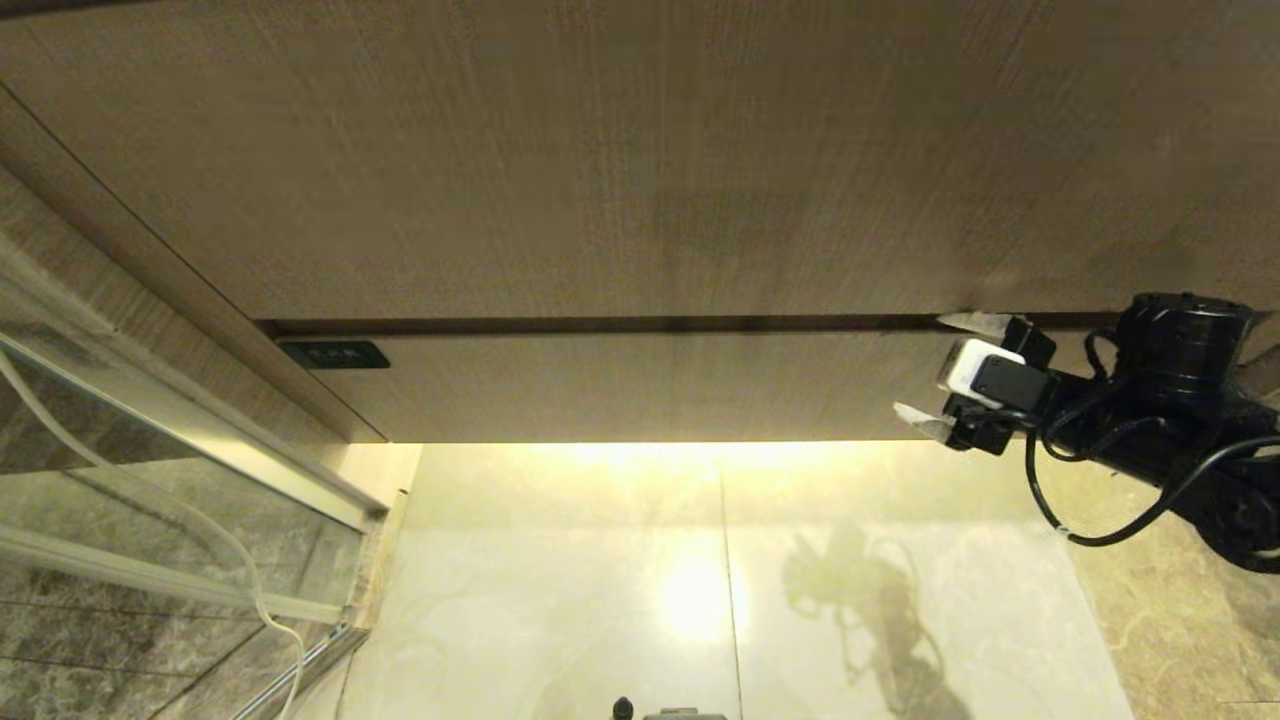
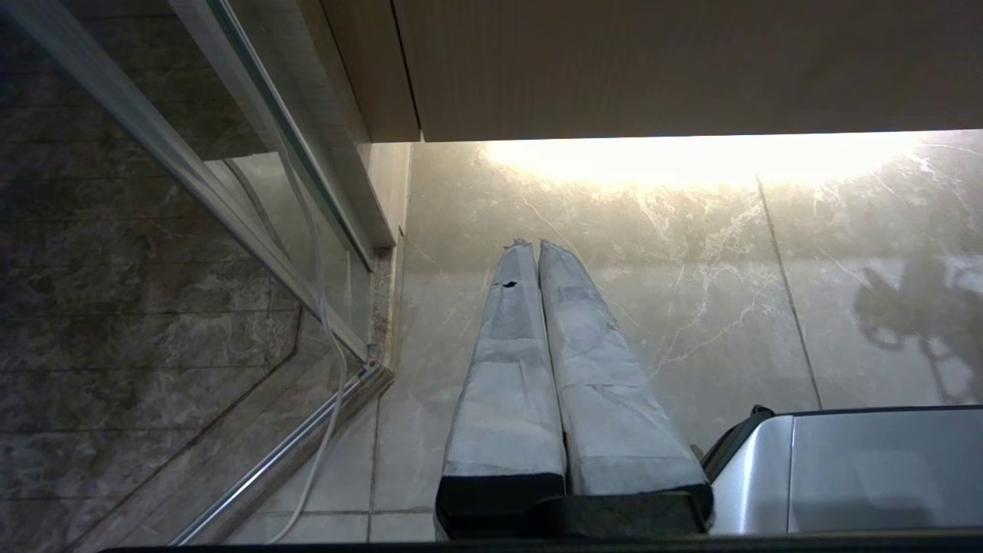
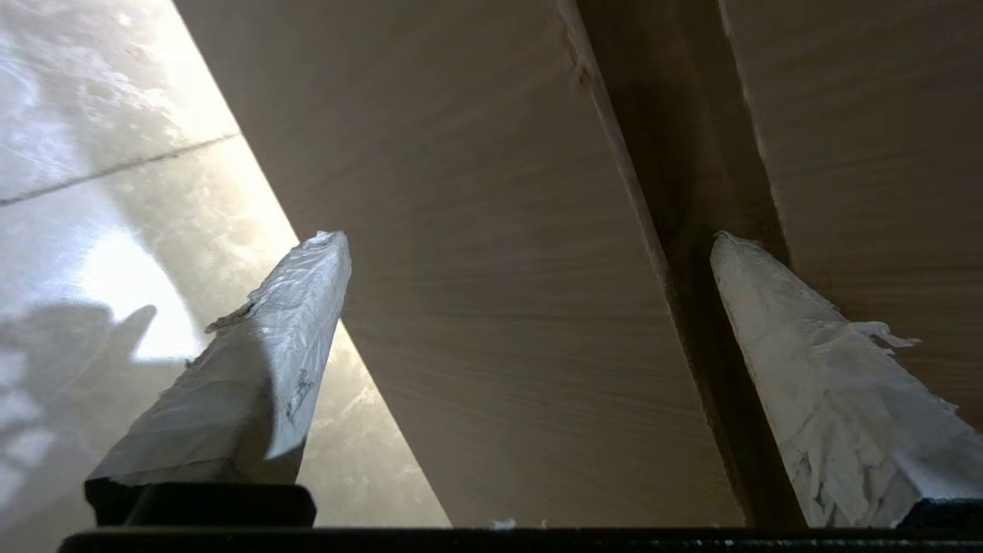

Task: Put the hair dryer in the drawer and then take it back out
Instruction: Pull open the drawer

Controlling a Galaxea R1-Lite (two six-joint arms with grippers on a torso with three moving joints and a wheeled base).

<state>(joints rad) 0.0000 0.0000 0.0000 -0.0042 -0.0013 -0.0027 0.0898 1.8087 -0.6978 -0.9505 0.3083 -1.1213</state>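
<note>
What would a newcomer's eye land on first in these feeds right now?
Probably the right gripper, at the right of the head view, jaws wide open against the closed drawer, one fingertip at the dark gap under the taller panel. Next, the bright glow on the marble floor beneath the drawer. The left gripper hangs shut over that floor; no hair dryer shows.

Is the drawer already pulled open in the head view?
No: the drawer front sits flush under the taller panel, with only a thin dark gap between them, and the open right gripper is at its right end.
</note>
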